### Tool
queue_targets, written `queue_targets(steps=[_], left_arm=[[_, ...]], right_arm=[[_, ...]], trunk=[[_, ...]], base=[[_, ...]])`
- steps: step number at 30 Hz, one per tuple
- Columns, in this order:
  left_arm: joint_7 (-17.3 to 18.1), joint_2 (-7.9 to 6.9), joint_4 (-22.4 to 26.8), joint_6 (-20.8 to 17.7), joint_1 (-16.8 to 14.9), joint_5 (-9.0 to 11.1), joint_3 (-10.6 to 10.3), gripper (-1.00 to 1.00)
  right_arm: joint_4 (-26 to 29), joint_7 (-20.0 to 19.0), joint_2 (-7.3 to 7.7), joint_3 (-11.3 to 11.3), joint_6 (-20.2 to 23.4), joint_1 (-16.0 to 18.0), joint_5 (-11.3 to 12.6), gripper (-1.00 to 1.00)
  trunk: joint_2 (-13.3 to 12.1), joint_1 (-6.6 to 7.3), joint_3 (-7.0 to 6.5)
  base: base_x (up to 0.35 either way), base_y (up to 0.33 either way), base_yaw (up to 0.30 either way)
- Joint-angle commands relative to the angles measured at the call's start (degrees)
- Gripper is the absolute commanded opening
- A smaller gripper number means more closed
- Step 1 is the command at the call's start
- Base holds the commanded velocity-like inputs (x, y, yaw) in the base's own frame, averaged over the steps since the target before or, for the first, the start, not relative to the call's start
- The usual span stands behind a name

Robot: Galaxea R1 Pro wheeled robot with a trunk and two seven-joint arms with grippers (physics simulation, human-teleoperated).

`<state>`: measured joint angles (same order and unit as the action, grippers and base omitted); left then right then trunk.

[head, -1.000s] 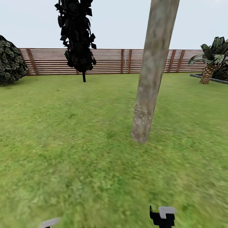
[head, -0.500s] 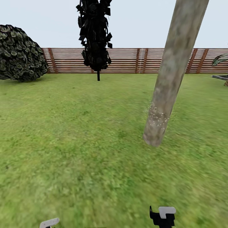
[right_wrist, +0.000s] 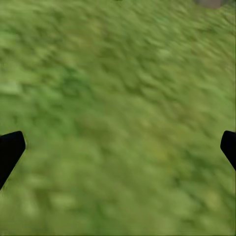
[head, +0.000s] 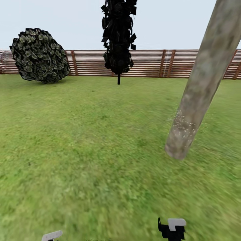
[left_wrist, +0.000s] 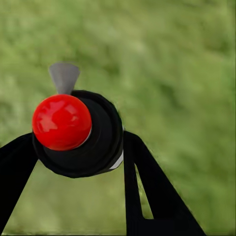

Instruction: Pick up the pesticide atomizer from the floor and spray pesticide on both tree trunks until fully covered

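the whole head view has slid: the tree trunk [head: 201, 90] now sits further toward the right edge than a second ago, and the round bush [head: 40, 55] and the dark-leaved tree [head: 118, 36] by the slatted fence [head: 150, 63] have come in from the left. that is the camera turning left, not the things moving. white specks of pesticide [head: 184, 124] cling low on the trunk, with bare bark above, so this tree looks only partly covered. the left gripper [left_wrist: 78, 147] is clamped on the pesticide atomizer [left_wrist: 73, 132], its red cap toward the wrist camera, over grass [left_wrist: 177, 73]. the right gripper [right_wrist: 118, 147] hangs with jaws spread wide, holding nothing. turning away probably means heading for the other tree.
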<state>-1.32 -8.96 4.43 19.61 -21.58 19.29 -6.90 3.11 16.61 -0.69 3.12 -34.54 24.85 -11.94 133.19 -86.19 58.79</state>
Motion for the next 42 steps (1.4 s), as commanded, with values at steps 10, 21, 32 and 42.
queue_targets(steps=[10, 21, 32, 42], left_arm=[[-0.2, -0.01, 0.0, 0.1, 0.0, 0.3, -0.5, -1.00], [-0.2, -0.09, 0.0, 0.1, 0.0, 0.3, -0.5, -1.00], [-0.2, -0.09, 0.0, 0.1, 0.0, 0.3, -0.5, -1.00], [-0.2, -0.18, 0.0, 0.0, 0.0, 0.3, -0.4, -1.00]], right_arm=[[0.0, 0.4, -0.01, 0.3, -0.1, 0.0, -0.6, 1.00], [0.0, 0.4, -0.06, 0.3, -0.2, 0.0, -0.6, 1.00], [0.0, 0.4, -0.03, 0.2, -0.2, 0.0, -0.6, 1.00], [0.0, 0.2, -0.07, 0.2, -0.1, 0.0, -0.5, 1.00]], trunk=[[0.0, 0.01, 0.27], [0.0, 0.01, 0.50], [0.0, 0.01, 0.52], [0.0, 0.01, 0.52]], base=[[0.000, 0.000, 0.284], [0.000, 0.000, 0.284], [0.000, 0.000, 0.284], [0.000, 0.000, 0.284]])
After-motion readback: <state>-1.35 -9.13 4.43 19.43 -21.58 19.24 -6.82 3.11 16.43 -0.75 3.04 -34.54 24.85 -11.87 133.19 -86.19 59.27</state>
